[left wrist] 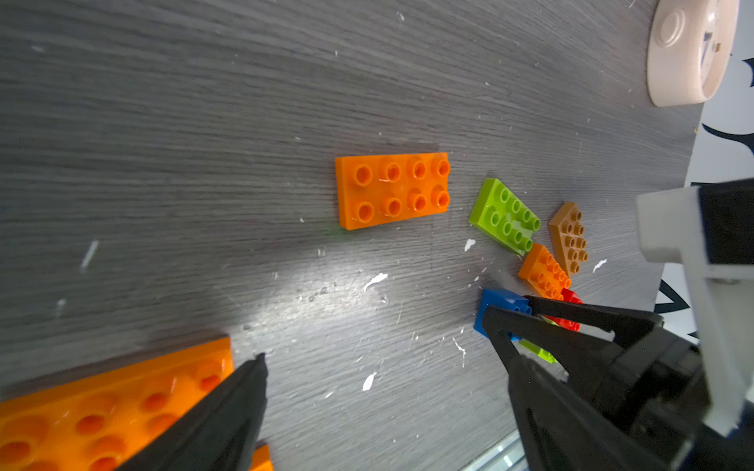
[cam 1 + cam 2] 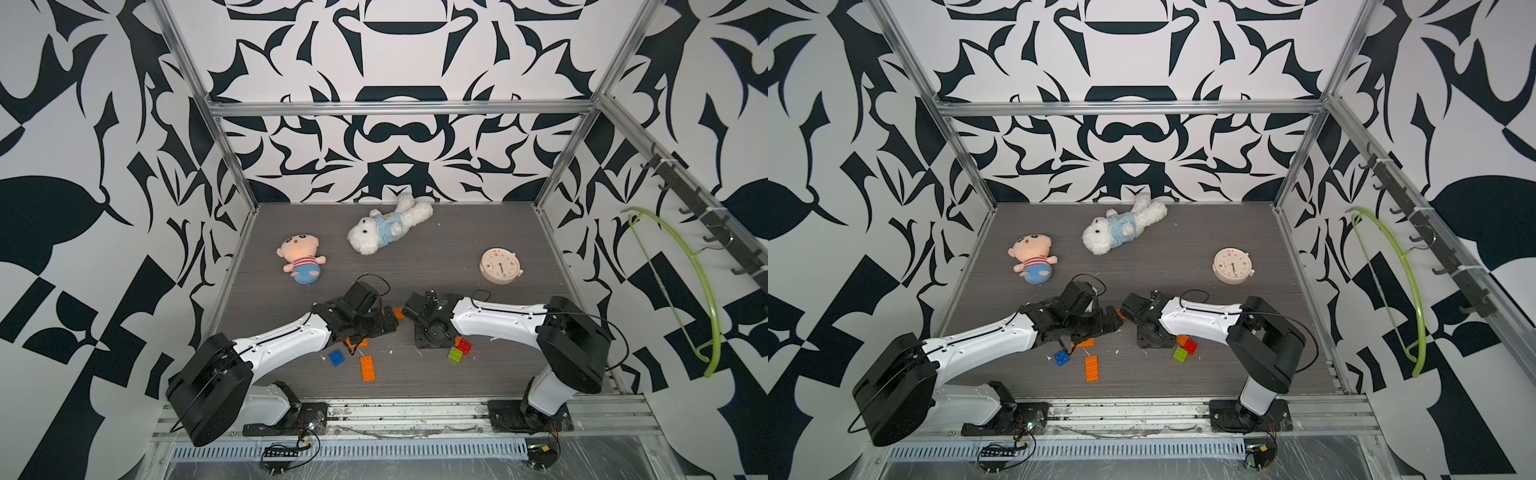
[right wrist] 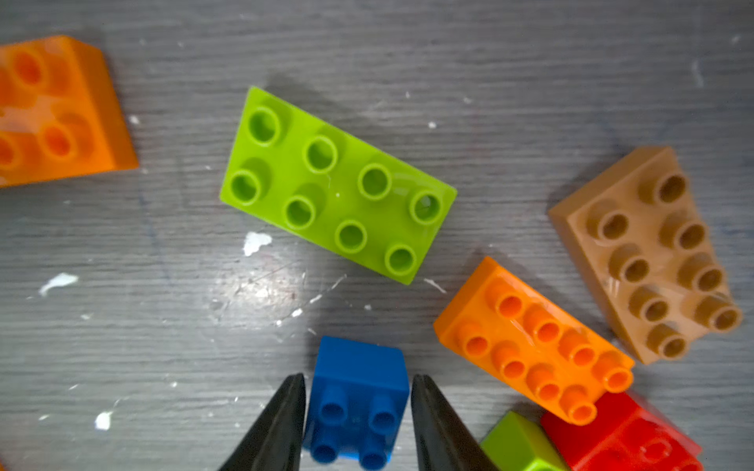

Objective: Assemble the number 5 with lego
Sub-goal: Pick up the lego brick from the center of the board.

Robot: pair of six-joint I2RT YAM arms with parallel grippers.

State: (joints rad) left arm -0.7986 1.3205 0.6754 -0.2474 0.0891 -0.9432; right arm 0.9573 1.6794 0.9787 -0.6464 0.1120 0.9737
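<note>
Filling the lower middle of both top views, the grey wood-grain worktop (image 2: pixel 449 253) carried everything. The white-and-black left arm (image 2: pixel 282 338) and right arm (image 2: pixel 498 320) reached in from its near edge and almost met at the middle. Toward the back lay a white plush bear in a pale blue shirt (image 2: pixel 382 226), a peach plush doll in a striped top (image 2: pixel 301 259) and a round beige clock (image 2: pixel 500 266), all well apart from the lego. The left tool (image 2: pixel 390 322) stood with its fingers spread wide; in the left wrist view one finger (image 1: pixel 228 407) crossed in front of a long orange studded plastic brick (image 1: pixel 102 412). The right tool (image 3: pixel 359 377) straddled a small square blue plastic brick (image 3: pixel 359 367), one finger at each side wall with no gap showing, though whether it truly pinched the brick could not be told. Near that brick lay a flat lime-green eight-stud brick (image 3: pixel 338 183), a tan eight-stud brick (image 3: pixel 653 261) and an orange eight-stud brick (image 3: pixel 530 342), the orange one's end overlapping a red brick (image 3: pixel 628 440), with a small lime-green brick (image 3: pixel 518 444) just beside the red. In both top views a flat orange rectangular brick (image 2: pixel 368 368) and a loose blue four-stud brick (image 2: pixel 337 357) lay near the worktop's front, beside the left arm.
</note>
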